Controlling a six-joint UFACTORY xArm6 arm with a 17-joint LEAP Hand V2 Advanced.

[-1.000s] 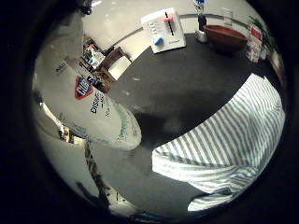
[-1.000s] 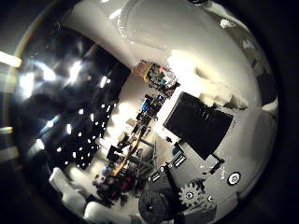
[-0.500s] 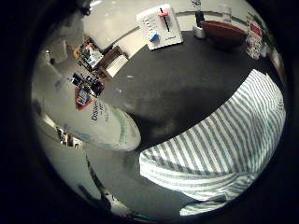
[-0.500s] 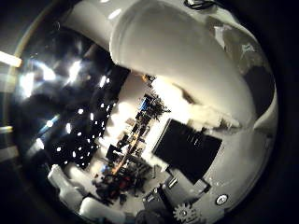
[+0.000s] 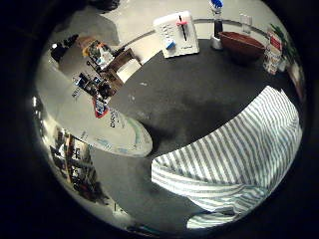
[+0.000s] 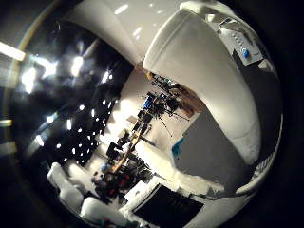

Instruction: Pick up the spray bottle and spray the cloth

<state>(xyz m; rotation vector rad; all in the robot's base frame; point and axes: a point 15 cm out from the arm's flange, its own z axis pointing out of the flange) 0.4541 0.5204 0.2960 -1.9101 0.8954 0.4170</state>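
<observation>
The spray bottle [image 5: 95, 105] is a white bottle with a printed label. It lies close against my palm in the right little finger side palm view, and its round base shows above the dark table [image 5: 189, 95]. In the right thumb side palm view its white body [image 6: 204, 85] fills much of the picture. The blue and white striped cloth [image 5: 234, 149] lies crumpled on the table beside the bottle's base, away from it.
At the table's far edge stand a white box with red and blue parts [image 5: 179, 32], a small blue-capped bottle [image 5: 215, 25] and a brown bowl [image 5: 239, 45]. Cluttered room shelves show past the bottle [image 6: 142, 133].
The bottle's body now fills less of the thumb side view and the hand's geared parts have slid out of it. In the little finger side view the bottle has tilted a little.
</observation>
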